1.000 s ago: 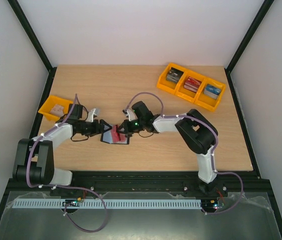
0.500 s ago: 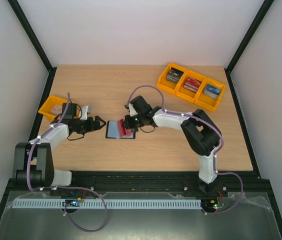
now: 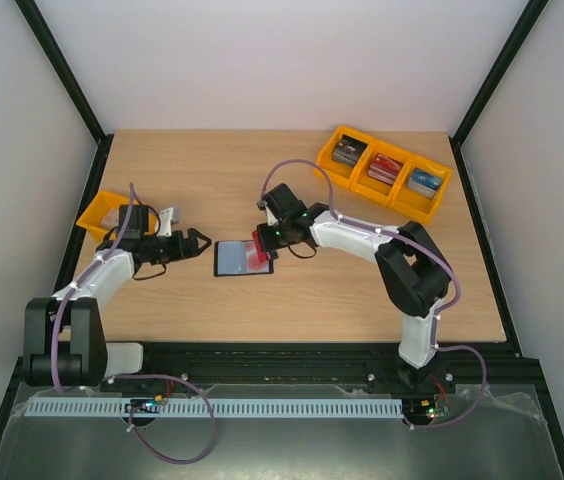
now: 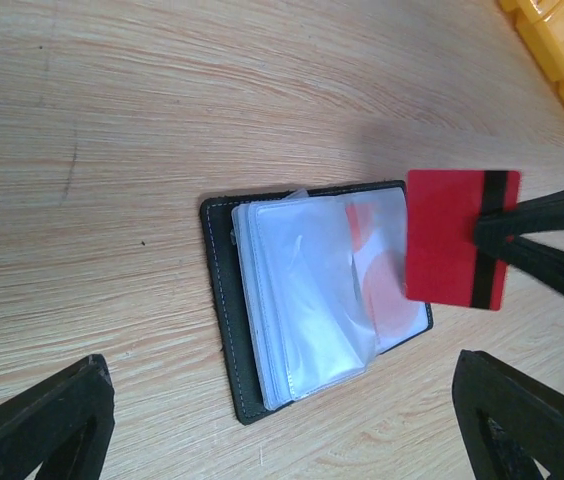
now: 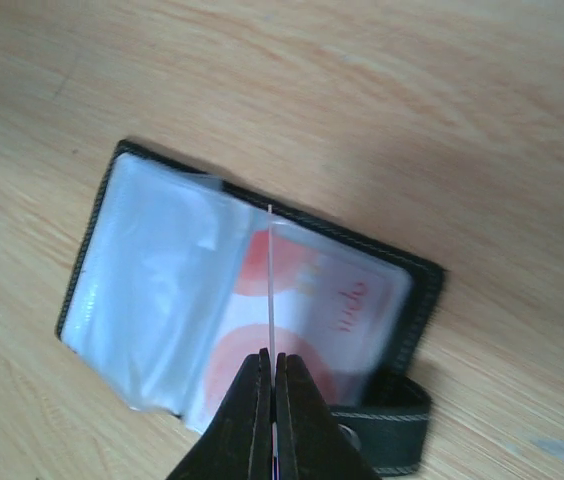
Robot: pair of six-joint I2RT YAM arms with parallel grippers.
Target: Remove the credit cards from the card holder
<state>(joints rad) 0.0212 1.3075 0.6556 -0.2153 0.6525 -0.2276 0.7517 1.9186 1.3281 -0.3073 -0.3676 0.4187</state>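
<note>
The black card holder (image 3: 232, 260) lies open on the table, clear pockets up (image 4: 302, 300). My right gripper (image 3: 264, 240) hovers over its right end, shut on a credit card (image 4: 457, 238) whose visible side is red with a black stripe. In the right wrist view that card (image 5: 272, 280) stands edge-on between the shut fingers (image 5: 275, 375). A pale card with red blotches (image 5: 332, 300) sits inside a pocket, and the snap tab (image 5: 382, 425) lies beside it. My left gripper (image 3: 198, 243) stands open just left of the holder, with nothing between its fingers (image 4: 42, 420).
A yellow three-compartment tray (image 3: 354, 180) with card stacks stands at the back right. A single yellow tray (image 3: 93, 222) holding a pale card sits at the left edge, behind the left arm.
My left gripper has opened, let go of the holder and drawn back to the left. The holder now lies flat. My right gripper has lifted the red card clear of the pockets.
</note>
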